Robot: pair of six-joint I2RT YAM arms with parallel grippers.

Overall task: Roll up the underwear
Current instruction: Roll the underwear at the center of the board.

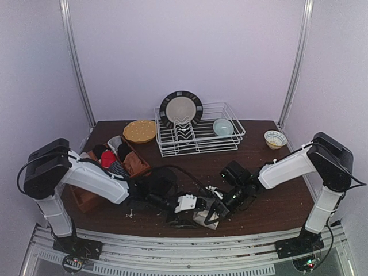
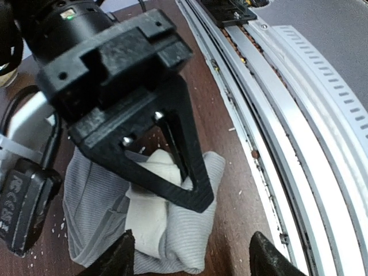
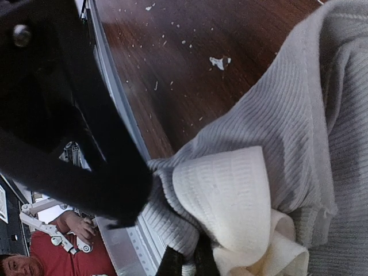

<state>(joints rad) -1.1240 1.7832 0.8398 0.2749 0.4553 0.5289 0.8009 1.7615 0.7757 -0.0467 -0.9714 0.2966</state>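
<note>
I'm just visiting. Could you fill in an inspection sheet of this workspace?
Surface: dark wooden table, strewn with pale crumbs.
Job's things: grey underwear lies bunched near front edge; rolled pieces in wooden box.
Clutter: dish rack holding plate and bowl; woven disc; small bowl.
Grippers: left gripper open above the underwear; right gripper shut on it.
Cables: black cable by left arm.
Surroundings: plain walls, metal rail, person in red.
</note>
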